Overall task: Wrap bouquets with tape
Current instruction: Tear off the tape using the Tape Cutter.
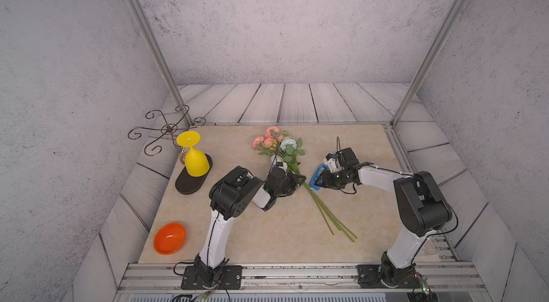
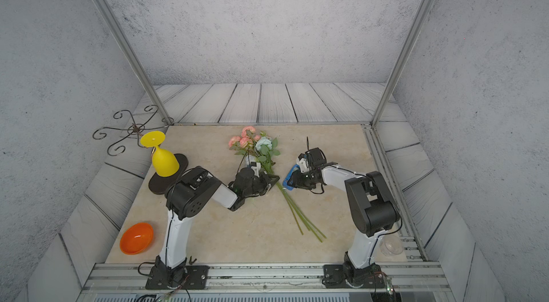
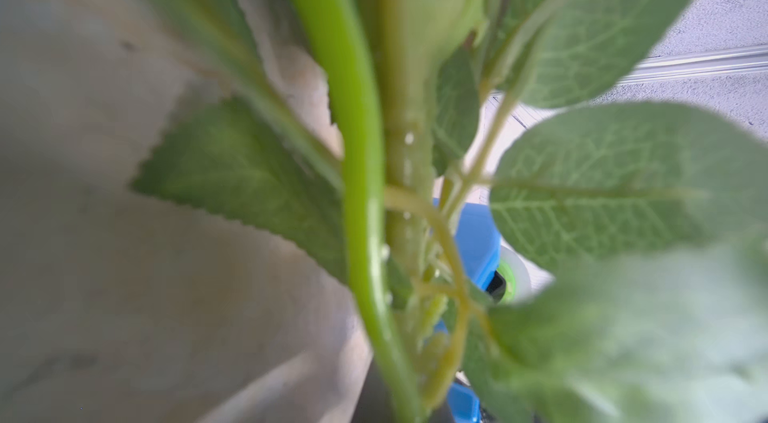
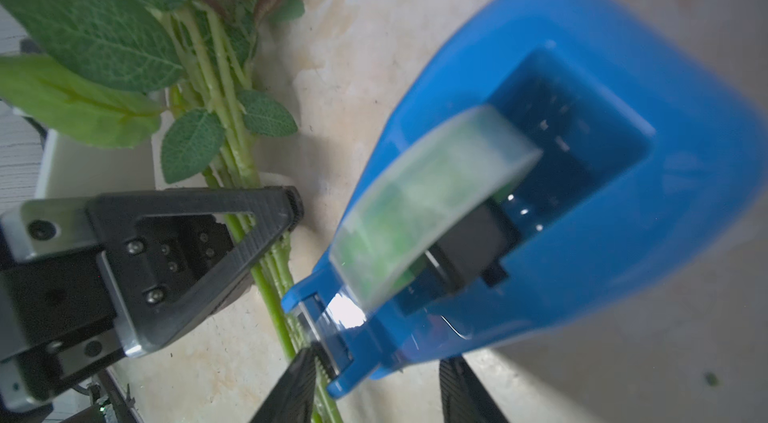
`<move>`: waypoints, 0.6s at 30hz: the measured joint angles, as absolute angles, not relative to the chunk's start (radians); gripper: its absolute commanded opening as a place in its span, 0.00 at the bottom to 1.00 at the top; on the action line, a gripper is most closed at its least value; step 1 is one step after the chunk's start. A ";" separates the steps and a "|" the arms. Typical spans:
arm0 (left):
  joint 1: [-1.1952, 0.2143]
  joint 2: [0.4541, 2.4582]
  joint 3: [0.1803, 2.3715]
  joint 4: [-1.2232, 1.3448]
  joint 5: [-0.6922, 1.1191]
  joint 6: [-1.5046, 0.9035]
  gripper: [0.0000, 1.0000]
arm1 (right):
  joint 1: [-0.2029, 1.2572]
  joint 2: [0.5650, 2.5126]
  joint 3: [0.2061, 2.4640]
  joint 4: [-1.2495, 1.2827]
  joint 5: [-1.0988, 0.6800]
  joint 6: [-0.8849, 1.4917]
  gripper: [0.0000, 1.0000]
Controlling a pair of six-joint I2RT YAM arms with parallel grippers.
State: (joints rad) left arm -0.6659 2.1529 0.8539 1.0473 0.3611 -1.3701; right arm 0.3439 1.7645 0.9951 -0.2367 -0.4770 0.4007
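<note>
The bouquets (image 1: pixel 279 144) (image 2: pixel 255 143) lie across the middle of the table in both top views, pink and pale blue blooms at the far end. Their long green stems (image 1: pixel 326 214) point toward the front. My left gripper (image 1: pixel 299 180) (image 2: pixel 272 180) is shut on the stems just below the leaves. Stems (image 3: pixel 361 192) and leaves fill the left wrist view. The tape (image 4: pixel 428 200) sits in a blue dispenser (image 1: pixel 315 177) (image 2: pixel 289 177) (image 4: pixel 623 192) right of the stems. My right gripper (image 1: pixel 318 182) (image 4: pixel 374 375) is part open at the dispenser's narrow cutter end, which nearly touches the stems (image 4: pixel 224 109).
An upturned yellow goblet (image 1: pixel 196 161) stands on a dark oval base at the left, below a curled wire stand (image 1: pixel 166 129). An orange bowl (image 1: pixel 169 238) sits at the front left. A clear cup (image 2: pixel 392 245) lies by the right arm's base.
</note>
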 measured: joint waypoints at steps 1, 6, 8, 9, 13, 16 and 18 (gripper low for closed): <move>-0.666 2.150 0.851 1.047 0.361 -1.370 0.00 | 0.344 1.765 0.995 -0.233 -0.479 0.403 0.50; -0.666 2.140 0.843 1.048 0.359 -1.371 0.00 | 0.344 1.764 0.994 -0.202 -0.506 0.428 0.55; -0.666 2.140 0.843 1.048 0.359 -1.372 0.00 | 0.344 1.763 0.994 -0.190 -0.507 0.439 0.55; -0.666 2.140 0.843 1.048 0.359 -1.374 0.00 | 0.344 1.763 0.994 -0.187 -0.506 0.442 0.55; -0.666 2.140 0.843 1.048 0.359 -1.375 0.00 | 0.344 1.763 0.994 -0.181 -0.495 0.445 0.54; -0.666 2.140 0.843 1.048 0.359 -1.378 0.00 | 0.344 1.763 0.994 -0.174 -0.496 0.445 0.55; -0.666 2.140 0.843 1.048 0.359 -1.379 0.00 | 0.344 1.763 0.989 -0.160 -0.496 0.447 0.57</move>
State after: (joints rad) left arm -0.6659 2.1399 0.8433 1.0485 0.3592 -1.3788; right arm 0.3443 1.7634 0.9890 -0.1604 -0.4965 0.4469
